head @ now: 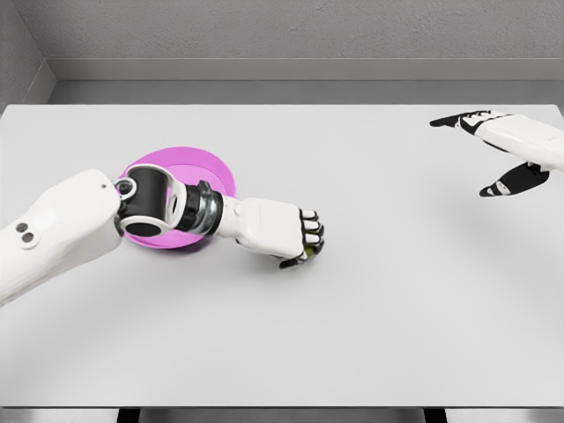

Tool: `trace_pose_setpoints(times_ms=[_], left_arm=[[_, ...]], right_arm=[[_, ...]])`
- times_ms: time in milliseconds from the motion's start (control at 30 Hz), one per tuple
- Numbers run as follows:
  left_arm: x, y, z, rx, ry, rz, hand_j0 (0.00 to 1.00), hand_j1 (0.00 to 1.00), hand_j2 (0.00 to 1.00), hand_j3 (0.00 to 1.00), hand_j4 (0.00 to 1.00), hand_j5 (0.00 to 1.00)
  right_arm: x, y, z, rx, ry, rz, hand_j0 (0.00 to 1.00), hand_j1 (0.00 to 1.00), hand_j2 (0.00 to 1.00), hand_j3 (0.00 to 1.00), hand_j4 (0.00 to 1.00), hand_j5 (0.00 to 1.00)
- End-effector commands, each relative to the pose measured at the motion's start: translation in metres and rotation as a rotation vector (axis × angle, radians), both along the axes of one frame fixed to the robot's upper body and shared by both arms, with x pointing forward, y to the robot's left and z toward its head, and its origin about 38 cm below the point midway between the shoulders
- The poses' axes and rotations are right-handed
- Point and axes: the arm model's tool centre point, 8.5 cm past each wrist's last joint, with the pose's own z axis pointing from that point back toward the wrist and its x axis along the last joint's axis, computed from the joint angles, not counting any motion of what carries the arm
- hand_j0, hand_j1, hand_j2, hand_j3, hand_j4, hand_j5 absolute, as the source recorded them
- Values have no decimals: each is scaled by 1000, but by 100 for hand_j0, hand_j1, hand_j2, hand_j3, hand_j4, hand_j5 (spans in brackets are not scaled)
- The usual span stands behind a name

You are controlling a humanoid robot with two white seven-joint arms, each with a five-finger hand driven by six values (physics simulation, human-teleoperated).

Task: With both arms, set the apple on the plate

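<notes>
A pink plate [211, 170] lies on the left half of the white table, partly hidden behind my left forearm. My left hand [304, 242] reaches to the right of the plate, its fingers curled over a small green apple [310, 255]; only a sliver of the apple shows under the fingertips. My right hand [498, 154] hovers at the far right, well away from both, with thumb and fingers spread and nothing in it.
The white table [370, 335] fills the view, with its front edge near the bottom and a grey wall behind its far edge. Nothing else stands on it.
</notes>
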Motion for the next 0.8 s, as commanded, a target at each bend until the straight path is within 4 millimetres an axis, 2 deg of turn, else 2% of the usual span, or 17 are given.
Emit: trace_pose_setpoints(times_ms=[0, 100, 167, 300, 433, 500, 600, 667, 767], left_arm=[[3, 4, 9, -29, -1, 16, 26, 26, 26, 26, 26, 26], [11, 21, 29, -48, -39, 51, 26, 26, 26, 26, 26, 26], [16, 34, 35, -48, -46, 81, 26, 26, 26, 26, 26, 26], [27, 81, 45, -26, -71, 181, 27, 27, 27, 27, 27, 27], [35, 113, 52, -4, -90, 253, 28, 28, 28, 28, 28, 28], [42, 122, 50, 1, -83, 290, 28, 28, 28, 28, 28, 28], [63, 146, 35, 22, -47, 392, 29, 29, 29, 29, 29, 29], [68, 149, 28, 29, -32, 416, 30, 30, 30, 30, 30, 30], [65, 151, 16, 36, -6, 425, 31, 31, 31, 31, 31, 31]], right_arm=[[0, 0, 0, 3, 2, 0, 100, 100, 100, 100, 100, 100], [0, 0, 0, 3, 2, 0, 100, 100, 100, 100, 100, 100], [0, 0, 0, 1, 0, -1, 100, 100, 100, 100, 100, 100], [0, 0, 0, 1, 2, -1, 100, 100, 100, 100, 100, 100], [0, 0, 0, 1, 0, -1, 100, 100, 100, 100, 100, 100], [0, 0, 0, 3, 1, 0, 100, 100, 100, 100, 100, 100], [0, 0, 0, 1, 0, -1, 100, 100, 100, 100, 100, 100], [0, 0, 0, 2, 1, 0, 100, 100, 100, 100, 100, 100], [0, 0, 0, 1, 0, -1, 100, 100, 100, 100, 100, 100]])
